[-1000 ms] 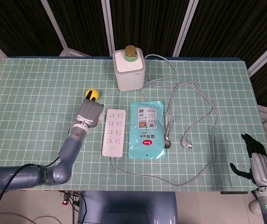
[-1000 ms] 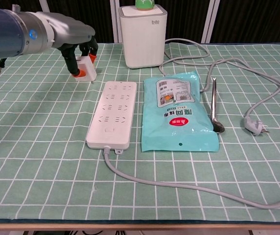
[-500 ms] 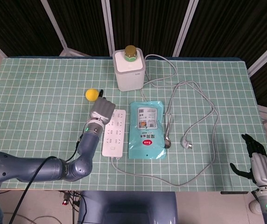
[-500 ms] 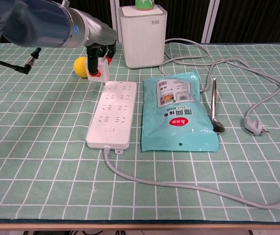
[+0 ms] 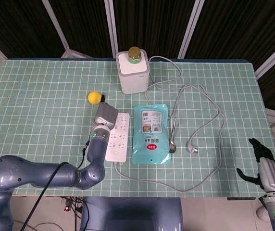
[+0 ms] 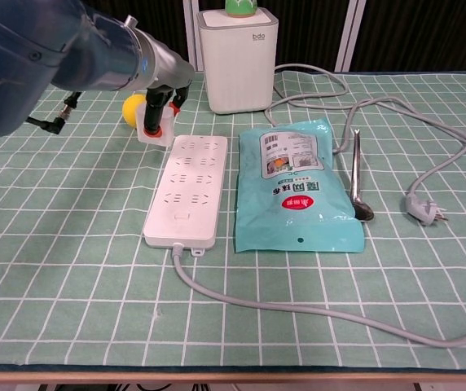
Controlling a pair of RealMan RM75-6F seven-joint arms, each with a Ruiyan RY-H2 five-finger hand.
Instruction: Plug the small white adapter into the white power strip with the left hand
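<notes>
From the head view, the left hand (image 5: 105,115) sits right over the far left corner of the white power strip (image 5: 118,138), and it hides whatever it's carrying, so you can't see the adapter from up here. The strip lies lengthwise on the green checked desk (image 5: 41,91), with its cord running off the near end. Just beside it on the right is a light blue pouch (image 5: 150,134), and a spoon (image 5: 172,137) lies along the pouch's right edge. A yellow ball (image 5: 94,97) sits a little beyond the left hand, apart from it. At the far side there's a white box-shaped appliance (image 5: 133,72) with a greenish round thing on top, and a grey cable with a loose plug (image 5: 193,148) loops across the right half. The right hand (image 5: 265,168) is over the desk's near right corner, fingers spread, holding nothing. Chest view is way clearer: the left hand (image 6: 158,102) grips the small white adapter (image 6: 155,134) from above, dark fingers (image 6: 153,107) wrapped around its top. The adapter looks tilted, and it's at the far left corner of the power strip (image 6: 187,191), just off the strip's left edge rather than seated in a socket; can't tell if it touches the strip. The ball (image 6: 133,108) peeks out right behind the hand. The pouch (image 6: 298,186), the spoon (image 6: 355,176) and the plug (image 6: 423,209) are all to the right.
</notes>
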